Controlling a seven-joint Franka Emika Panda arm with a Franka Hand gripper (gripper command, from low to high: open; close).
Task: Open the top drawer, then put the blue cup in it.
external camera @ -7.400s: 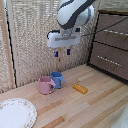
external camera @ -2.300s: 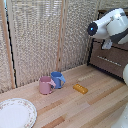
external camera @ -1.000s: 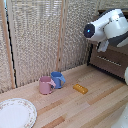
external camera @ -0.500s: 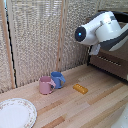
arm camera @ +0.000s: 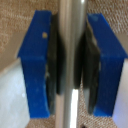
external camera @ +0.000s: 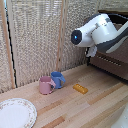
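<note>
A pale woven screen backs the scene, and in front of it runs a light wooden desk (external camera: 100, 107) with a dark-brown chest at the exterior view's right. Our arm reaches across to that chest, and the top drawer (external camera: 119, 20) appears to stand partly pulled out behind the arm's white body, though much of it is hidden.

In the wrist view our hand (arm camera: 70, 55) is closed on the silver bar handle (arm camera: 70, 30): the bar runs straight between the two blue fingers (arm camera: 35, 65), and the dark pads press it from both sides. The grip looks centred, with the bar well inside the pads rather than at their tips.

We judge that the step in hand is pulling the drawer open. To do it well, we should pull straight along the drawer's own line of travel, without lifting or twisting, so the bar does not slide along the pads or jam the drawer. We should keep the grip firm until the opening is wide enough for a mug to go in from above, then release and back off clear of the bar.

The blue cup (external camera: 58, 79) stands upright on the desk well apart from the chest, touching or just beside the pink mug (external camera: 46, 85). A small yellow block (external camera: 80, 88) lies near them, and a patterned plate (external camera: 17, 112) sits at the exterior view's lower left.
</note>
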